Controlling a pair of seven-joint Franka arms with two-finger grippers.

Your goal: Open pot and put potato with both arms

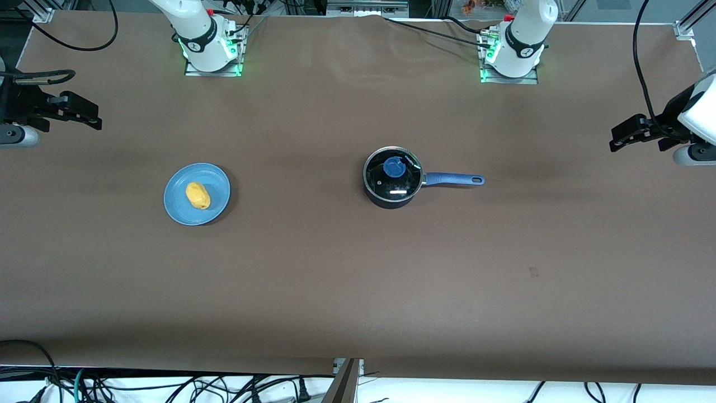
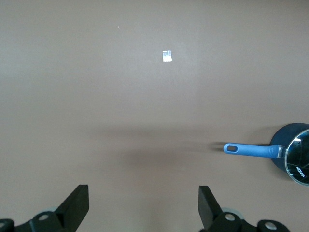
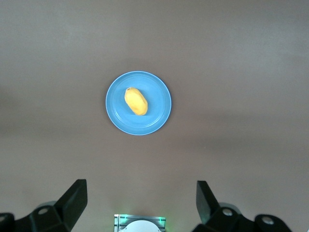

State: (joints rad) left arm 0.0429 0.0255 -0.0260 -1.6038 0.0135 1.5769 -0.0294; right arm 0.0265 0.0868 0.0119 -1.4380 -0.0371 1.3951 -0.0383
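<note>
The black pot (image 1: 386, 197) stands mid-table with its glass lid (image 1: 408, 179) on and the blue knob (image 1: 395, 167) on top. Its blue handle (image 1: 453, 179) points toward the left arm's end. The potato (image 1: 198, 195) lies on a light-blue plate (image 1: 215, 179) toward the right arm's end. My left gripper (image 1: 613, 140) is open and empty, high over the table's left-arm end. Its wrist view (image 2: 143, 193) shows the pot (image 2: 281, 142) and handle (image 2: 251, 150). My right gripper (image 1: 95, 120) is open and empty over the other end. Its wrist view (image 3: 141, 187) shows the potato (image 3: 136, 101) on the plate (image 3: 157, 92).
Both arm bases (image 1: 212, 53) (image 1: 512, 59) stand along the table edge farthest from the front camera. A small pale tag (image 2: 167, 56) lies on the brown tabletop, seen as a faint mark (image 1: 533, 272) nearer the front camera than the pot. Cables hang along the near edge.
</note>
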